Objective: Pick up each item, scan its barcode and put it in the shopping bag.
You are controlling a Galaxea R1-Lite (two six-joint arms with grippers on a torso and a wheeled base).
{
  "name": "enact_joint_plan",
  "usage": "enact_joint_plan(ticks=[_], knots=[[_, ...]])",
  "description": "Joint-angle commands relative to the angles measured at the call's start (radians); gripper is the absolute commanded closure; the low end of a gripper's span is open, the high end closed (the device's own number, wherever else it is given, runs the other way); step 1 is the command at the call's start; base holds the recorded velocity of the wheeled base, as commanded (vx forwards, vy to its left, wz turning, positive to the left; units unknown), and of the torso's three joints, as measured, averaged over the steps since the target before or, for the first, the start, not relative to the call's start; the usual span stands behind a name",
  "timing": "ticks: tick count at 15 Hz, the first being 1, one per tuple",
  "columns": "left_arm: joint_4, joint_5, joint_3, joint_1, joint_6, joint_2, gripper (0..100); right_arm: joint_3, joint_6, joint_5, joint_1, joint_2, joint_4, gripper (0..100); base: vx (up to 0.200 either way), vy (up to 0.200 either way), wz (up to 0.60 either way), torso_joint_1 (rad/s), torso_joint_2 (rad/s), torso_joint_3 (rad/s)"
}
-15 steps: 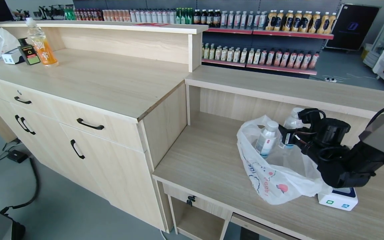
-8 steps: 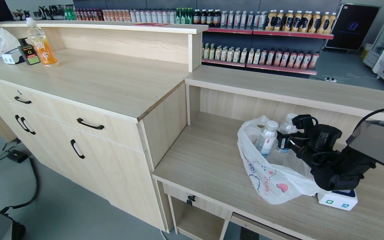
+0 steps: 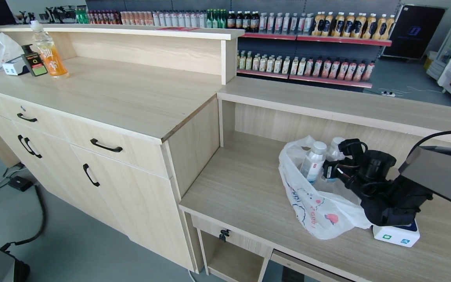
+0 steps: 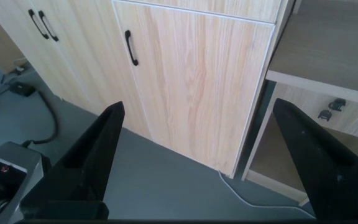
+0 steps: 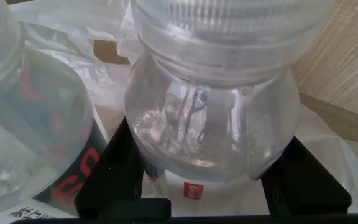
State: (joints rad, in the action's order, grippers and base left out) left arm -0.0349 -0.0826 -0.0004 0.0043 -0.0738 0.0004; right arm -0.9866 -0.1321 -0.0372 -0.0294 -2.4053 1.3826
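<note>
Head view: a clear plastic bottle [image 3: 335,146] with a ribbed white cap is pinched upright by the right gripper [image 3: 332,167] at the open mouth of the bag [image 3: 319,213]. Its lower part is hidden by the gripper and the bag's rim, so it cannot be told whether it rests on anything. In the right wrist view the bottle [image 5: 216,124] is seen pressed between the two black fingers [image 5: 114,177], its rounded shoulder see-through, with a small red mark on a white label lower down; the print is too small to be read.

A second bottle [image 3: 312,161], also clear and white-capped, stands inside the bag just beside the first, and a white label with red and dark print is wrapped around it. The bag is of thin, crumpled white plastic printed with blue and red cartoon figures, and it is set on the lower wood-grain surface [image 3: 241,184]. A white box [image 3: 397,235] with a dark blue top and small green and blue stickers is touched by the bag's right side.

The left gripper [image 4: 197,107] is held with its black wedge-shaped fingers spread wide, above grey floor in front of a pale wooden cabinet door [image 4: 191,81].
</note>
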Motion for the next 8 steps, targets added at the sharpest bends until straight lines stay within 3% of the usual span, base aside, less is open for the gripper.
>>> enact_joint_plan(ticks=[1,2,3,8], knots=[[0.000,0.000,0.000,0.000,0.000,0.000,0,-0.001,-0.004,-0.003,0.000,-0.014,0.000,100,0.000,0.000,0.00,0.000,0.00,0.000],[0.000,0.000,0.000,0.000,0.000,0.000,0,-0.001,-0.004,-0.003,0.000,-0.014,0.001,100,0.000,0.000,0.00,0.000,0.00,0.000],[0.000,0.000,0.000,0.000,0.000,0.000,0,0.002,-0.004,-0.001,0.000,-0.014,0.004,0,0.000,0.000,0.00,0.000,0.00,0.000],[0.000,0.000,0.000,0.000,0.000,0.000,0,0.037,0.000,-0.009,-0.001,0.048,-0.002,0,0.000,0.000,0.00,0.000,0.00,0.000]])
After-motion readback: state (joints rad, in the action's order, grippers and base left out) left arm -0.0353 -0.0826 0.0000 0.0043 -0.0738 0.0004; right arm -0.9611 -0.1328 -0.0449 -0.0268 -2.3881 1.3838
